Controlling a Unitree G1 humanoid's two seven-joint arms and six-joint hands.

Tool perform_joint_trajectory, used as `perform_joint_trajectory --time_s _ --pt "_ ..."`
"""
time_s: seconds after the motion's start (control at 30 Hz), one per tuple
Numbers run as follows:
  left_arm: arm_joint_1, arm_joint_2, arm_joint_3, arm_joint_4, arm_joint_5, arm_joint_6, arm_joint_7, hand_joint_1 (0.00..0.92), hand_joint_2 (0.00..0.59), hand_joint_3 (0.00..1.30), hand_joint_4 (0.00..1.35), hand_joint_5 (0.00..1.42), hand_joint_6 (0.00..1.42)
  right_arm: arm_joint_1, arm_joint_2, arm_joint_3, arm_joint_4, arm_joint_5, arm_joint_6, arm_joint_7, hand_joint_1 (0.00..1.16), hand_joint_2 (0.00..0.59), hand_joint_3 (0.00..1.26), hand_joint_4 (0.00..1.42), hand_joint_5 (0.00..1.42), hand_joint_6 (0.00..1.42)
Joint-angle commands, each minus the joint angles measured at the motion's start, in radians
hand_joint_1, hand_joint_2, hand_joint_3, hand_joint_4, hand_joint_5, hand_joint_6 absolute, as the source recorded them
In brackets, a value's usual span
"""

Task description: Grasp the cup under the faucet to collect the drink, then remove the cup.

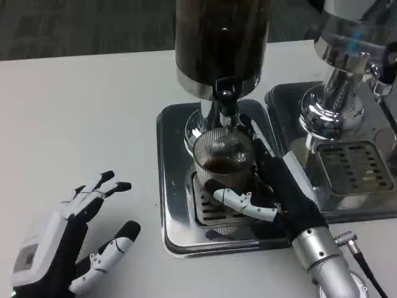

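A clear ribbed cup (224, 163) with a little dark drink in its bottom stands on the drip grate (208, 211) right under the black faucet (227, 102) of the dark drink dispenser (222, 43). My right hand (273, 186) wraps around the cup from the right, its thumb across the near side of the cup. No stream between faucet and cup is visible. My left hand (71, 239) hovers above the white table at the lower left, fingers spread, holding nothing.
The dispenser stands on a shiny metal tray (170, 186). A second chrome dispenser (341, 68) with its own tray and grate (353, 164) stands close on the right. A cable plug (350, 242) sticks out by my right forearm.
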Motion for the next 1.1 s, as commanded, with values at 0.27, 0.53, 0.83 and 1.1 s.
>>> perform_joint_trajectory --time_s 0.27,0.53,0.83,1.1 --pt "0.019 0.006 0.002 -0.019 -0.01 0.015 0.013 0.0 0.234 0.31 0.11 0.22 0.11 -0.003 0.023 0.005 0.045 0.008 -0.001 0.003 0.84 0.184 0.08 0.26 0.32 0.51" --pt "0.019 0.006 0.003 -0.022 -0.015 0.016 0.009 0.0 0.235 0.31 0.11 0.22 0.11 -0.008 0.033 0.001 0.057 -0.013 -0.018 -0.045 0.92 0.199 0.24 0.37 0.42 0.61" --pt "0.0 0.017 -0.002 -0.013 -0.022 0.013 -0.005 0.0 0.235 0.31 0.12 0.24 0.11 -0.004 0.037 0.0 0.035 -0.064 -0.027 -0.142 1.02 0.205 0.35 0.5 0.54 0.75" --pt "-0.01 0.016 -0.015 -0.014 -0.022 0.013 -0.01 0.0 0.236 0.31 0.13 0.25 0.11 0.0 0.035 -0.002 0.023 -0.084 -0.033 -0.187 1.03 0.196 0.4 0.51 0.6 0.83"
